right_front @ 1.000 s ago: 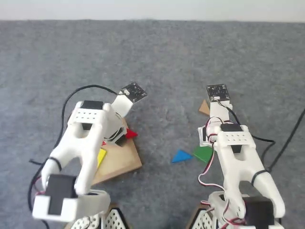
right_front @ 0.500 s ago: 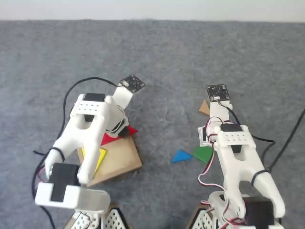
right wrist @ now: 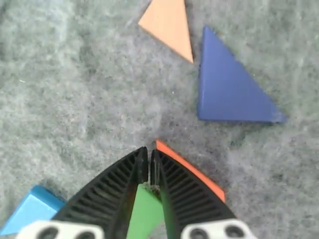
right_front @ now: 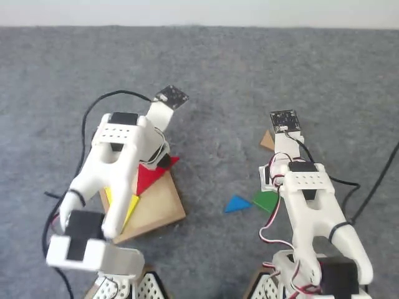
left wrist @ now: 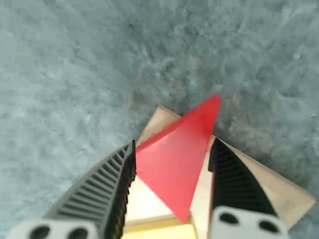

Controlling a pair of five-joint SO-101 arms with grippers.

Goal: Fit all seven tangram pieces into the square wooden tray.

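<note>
Red triangle [left wrist: 174, 154] held at a corner of the tray [right_front: 163, 205]; five pieces wait on the desk [right_front: 249, 75].
The wooden tray lies skewed on the grey desk beneath the left arm, with a yellow piece [right_front: 129, 208] already inside. The left fingers [left wrist: 109, 191] pinch the red triangle by two edges. Its tip overhangs the tray's far corner, so it probably needs turning before it seats flat. Well apart, the right fingers [right wrist: 117, 191] are pressed together and empty above a green piece [right wrist: 144, 214], parked among a dark blue triangle [right wrist: 224, 89], peach triangle [right wrist: 169, 25], orange piece [right wrist: 189, 169] and light blue triangle [right wrist: 30, 211].
</note>
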